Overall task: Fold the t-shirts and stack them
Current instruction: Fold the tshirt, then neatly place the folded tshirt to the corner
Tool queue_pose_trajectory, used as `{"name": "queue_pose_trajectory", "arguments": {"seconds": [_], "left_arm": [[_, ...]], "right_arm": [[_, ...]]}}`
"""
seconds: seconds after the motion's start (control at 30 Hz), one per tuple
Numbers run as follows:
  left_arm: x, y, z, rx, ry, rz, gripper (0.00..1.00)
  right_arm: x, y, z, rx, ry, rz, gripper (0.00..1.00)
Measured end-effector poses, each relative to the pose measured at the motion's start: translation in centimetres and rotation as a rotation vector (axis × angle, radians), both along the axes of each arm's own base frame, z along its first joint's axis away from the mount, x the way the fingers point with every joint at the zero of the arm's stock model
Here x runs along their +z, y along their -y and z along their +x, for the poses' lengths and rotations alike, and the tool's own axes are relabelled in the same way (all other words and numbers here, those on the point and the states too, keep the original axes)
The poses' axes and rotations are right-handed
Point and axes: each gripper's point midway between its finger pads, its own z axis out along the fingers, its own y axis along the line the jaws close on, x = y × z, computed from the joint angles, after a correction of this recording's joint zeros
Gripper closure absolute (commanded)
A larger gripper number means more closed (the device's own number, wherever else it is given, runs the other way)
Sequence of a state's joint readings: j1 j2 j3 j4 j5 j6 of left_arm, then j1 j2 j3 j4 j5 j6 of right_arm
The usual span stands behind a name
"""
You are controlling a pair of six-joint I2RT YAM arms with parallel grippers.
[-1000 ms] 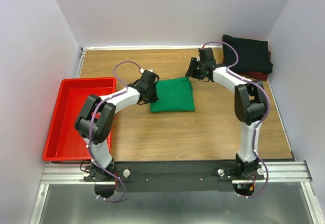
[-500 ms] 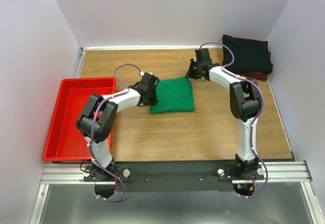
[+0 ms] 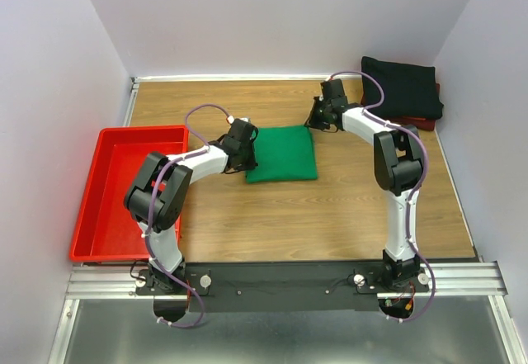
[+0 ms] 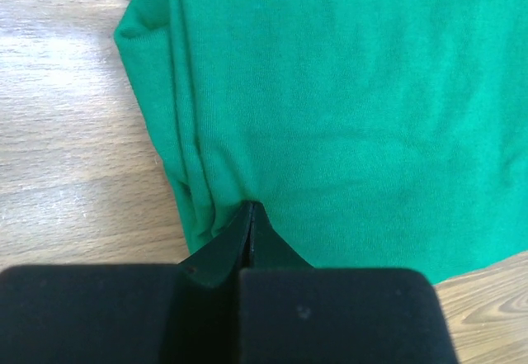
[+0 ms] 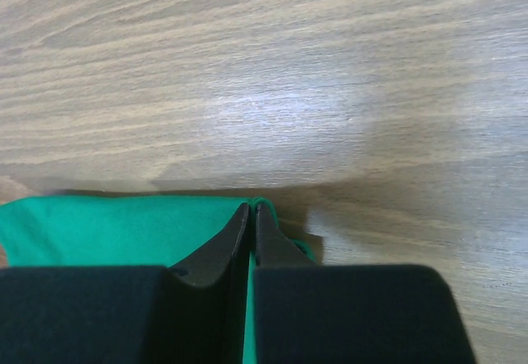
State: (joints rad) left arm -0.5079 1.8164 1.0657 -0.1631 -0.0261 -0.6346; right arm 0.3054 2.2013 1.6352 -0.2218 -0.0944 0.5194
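The bright green t-shirt (image 3: pixel 281 153) lies folded into a rectangle in the middle of the table. My left gripper (image 3: pixel 247 153) is shut on its left edge; in the left wrist view the closed tips (image 4: pixel 252 208) meet the bunched cloth (image 4: pixel 346 100). My right gripper (image 3: pixel 313 122) is shut on its far right corner, with green cloth (image 5: pixel 107 228) showing between the closed tips (image 5: pixel 252 208). The black t-shirt (image 3: pixel 402 87) lies folded at the back right on top of the dark red t-shirt (image 3: pixel 418 122).
A red plastic tray (image 3: pixel 89 207) stands at the left edge of the table. White walls close in the back and both sides. Bare wood lies between the green shirt and the near edge.
The green shirt has slid slightly to the right with both grippers on it. The right wrist has shifted a little right and toward me.
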Motion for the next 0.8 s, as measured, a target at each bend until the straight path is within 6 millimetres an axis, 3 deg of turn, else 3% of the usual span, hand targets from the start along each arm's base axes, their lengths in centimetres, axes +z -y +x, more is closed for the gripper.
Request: {"name": "queue_pose_trajectory", "arguments": {"seconds": [0.07,0.17,0.2,0.33,0.43,0.63,0.7,0.8], "left_arm": [[0.0,0.0,0.0,0.0,0.003,-0.003,1.0],[0.0,0.1,0.1,-0.002,0.008,-0.008,1.0],[0.0,0.1,0.1,-0.003,0.009,-0.009,1.0],[0.1,0.1,0.1,-0.005,0.008,-0.006,1.0],[0.3,0.1,0.1,-0.01,0.0,0.004,1.0],[1.1,0.1,0.2,-0.025,-0.013,0.024,1.0],[1.4,0.2,0.4,-0.03,-0.01,0.025,1.0],[2.1,0.4,0.9,-0.038,0.001,0.025,1.0]], "right_arm": [[0.0,0.1,0.0,-0.004,-0.003,0.001,0.86],[0.0,0.3,0.1,-0.006,-0.003,0.001,0.68],[-0.1,0.3,0.1,-0.006,-0.003,0.0,0.56],[0.1,0.6,0.1,-0.007,0.0,-0.004,0.38],[1.0,1.1,-0.4,-0.008,0.006,-0.007,0.36],[4.9,3.0,-2.1,-0.001,0.048,0.036,0.35],[5.1,3.3,-3.0,0.009,0.04,0.053,0.36],[3.9,3.1,-4.6,0.036,0.001,0.067,0.32]]}}
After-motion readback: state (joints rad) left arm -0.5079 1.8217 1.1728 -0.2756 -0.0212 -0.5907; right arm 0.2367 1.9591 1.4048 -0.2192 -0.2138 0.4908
